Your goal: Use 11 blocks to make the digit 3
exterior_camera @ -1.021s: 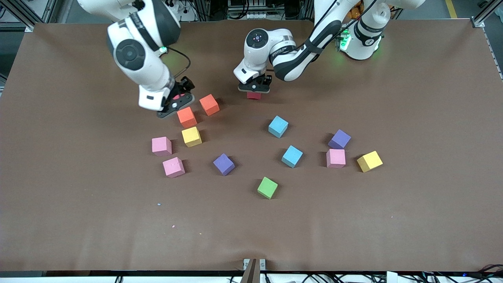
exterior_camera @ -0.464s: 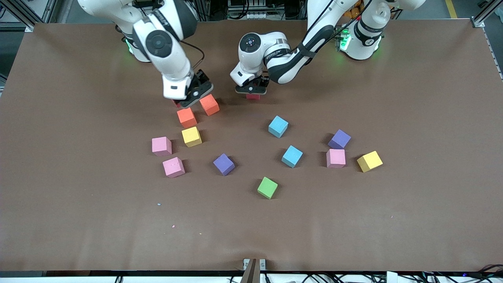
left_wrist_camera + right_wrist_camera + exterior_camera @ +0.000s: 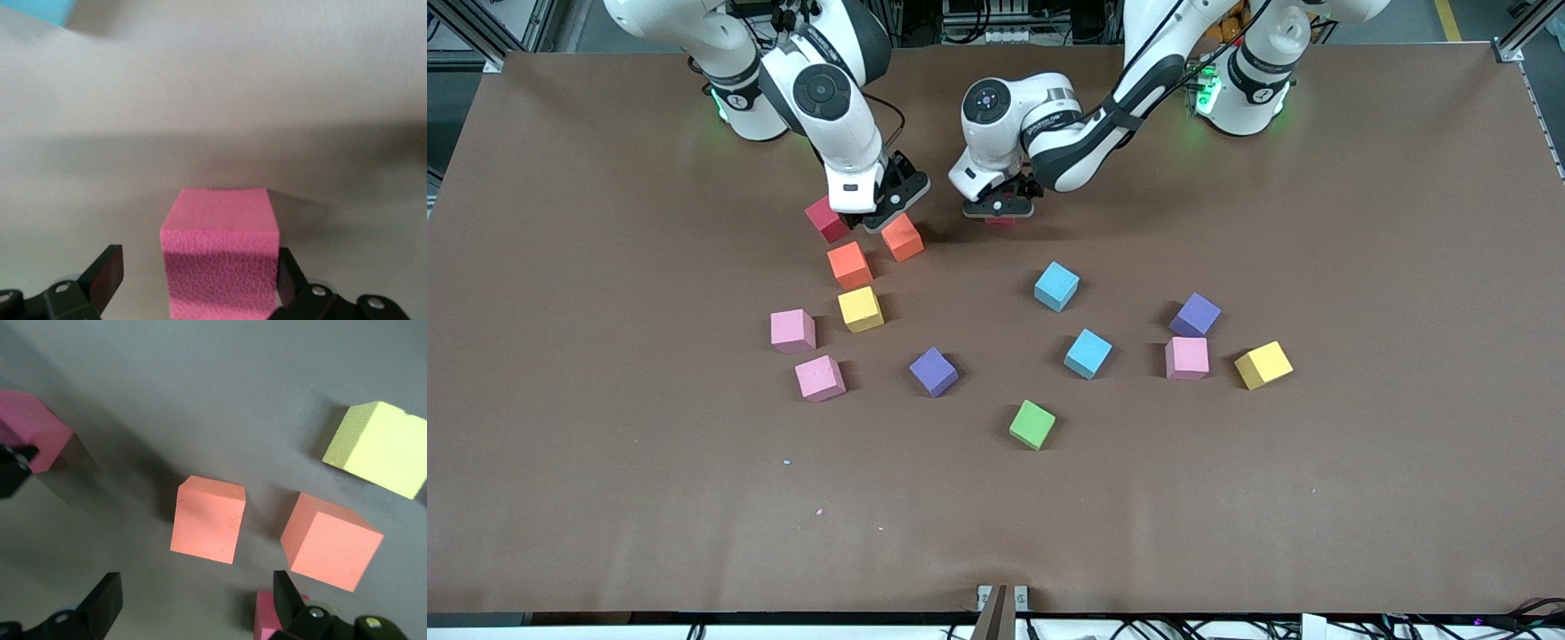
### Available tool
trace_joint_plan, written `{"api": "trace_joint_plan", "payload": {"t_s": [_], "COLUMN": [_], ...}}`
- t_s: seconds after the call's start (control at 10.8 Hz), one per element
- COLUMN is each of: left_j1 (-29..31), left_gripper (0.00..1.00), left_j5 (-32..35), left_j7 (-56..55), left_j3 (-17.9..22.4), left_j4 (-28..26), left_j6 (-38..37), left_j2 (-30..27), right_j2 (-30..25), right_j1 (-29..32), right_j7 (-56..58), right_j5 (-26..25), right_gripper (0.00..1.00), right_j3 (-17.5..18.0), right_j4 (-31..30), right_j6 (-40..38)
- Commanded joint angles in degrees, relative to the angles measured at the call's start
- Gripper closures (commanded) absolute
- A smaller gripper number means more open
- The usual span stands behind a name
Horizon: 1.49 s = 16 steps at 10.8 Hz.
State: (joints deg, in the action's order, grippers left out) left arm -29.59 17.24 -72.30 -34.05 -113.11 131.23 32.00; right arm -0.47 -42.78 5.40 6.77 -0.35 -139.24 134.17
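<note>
My left gripper (image 3: 999, 208) is open, low over a red block (image 3: 1001, 220) that sits on the table between its fingers (image 3: 107, 270); the same block (image 3: 220, 257) has a gap on one side. My right gripper (image 3: 879, 210) is open and holds nothing, above the table between another red block (image 3: 826, 220) and an orange block (image 3: 901, 237). A second orange block (image 3: 849, 265) and a yellow block (image 3: 861, 308) lie nearer the front camera. In the right wrist view, both orange blocks (image 3: 207, 518) (image 3: 330, 542) lie ahead of the open right gripper (image 3: 195, 597).
Loose on the brown table (image 3: 605, 498): two pink blocks (image 3: 792, 330) (image 3: 820, 378), a purple (image 3: 934, 371), two light blue (image 3: 1056, 286) (image 3: 1088, 353), a purple (image 3: 1195, 315), a pink (image 3: 1187, 357), a yellow (image 3: 1263, 364) and a green cube (image 3: 1032, 424).
My left gripper has opened, letting go of the red block on the table. My right gripper swung toward the left arm's end, uncovering the other red block.
</note>
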Motion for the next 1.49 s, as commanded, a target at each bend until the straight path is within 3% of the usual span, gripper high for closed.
{"api": "trace_joint_plan", "payload": {"t_s": [0.0,0.37,0.56,0.84,1.11,1.39], "left_j1": [2.1,9.3,10.7,11.3,11.2,11.1], "left_gripper": [0.0,0.0,0.0,0.0,0.0,0.0], "left_j5": [0.4,-1.0,-0.6,-1.3,-2.8,-2.6], "left_j7": [-1.9,-0.9,-0.9,-3.7,-10.1,-19.3], "left_j3": [0.0,0.0,0.6,5.8,8.0,8.0], "left_j4": [2.7,4.5,4.4,4.6,11.0,11.7], "left_j6": [-6.3,-7.9,-7.9,-7.9,-7.2,-4.4], "left_j2": [-3.2,-5.5,-5.0,-4.9,0.9,3.2], "right_j2": [1.0,5.2,7.3,10.2,9.4,7.8], "right_j1": [-0.9,-2.0,-4.1,-4.2,-4.0,-3.7], "right_j7": [-0.4,-3.1,-4.9,-5.5,-5.5,-5.4], "right_j5": [0.9,1.3,3.9,4.0,4.0,4.0], "right_gripper": [0.0,0.0,0.0,0.0,0.0,0.0], "right_j3": [-0.4,-0.4,-0.4,-0.4,-0.5,-0.5], "right_j4": [-1.6,-1.6,-1.6,-2.1,-2.5,-2.6], "right_j6": [2.6,8.5,10.6,14.3,13.5,12.1]}}
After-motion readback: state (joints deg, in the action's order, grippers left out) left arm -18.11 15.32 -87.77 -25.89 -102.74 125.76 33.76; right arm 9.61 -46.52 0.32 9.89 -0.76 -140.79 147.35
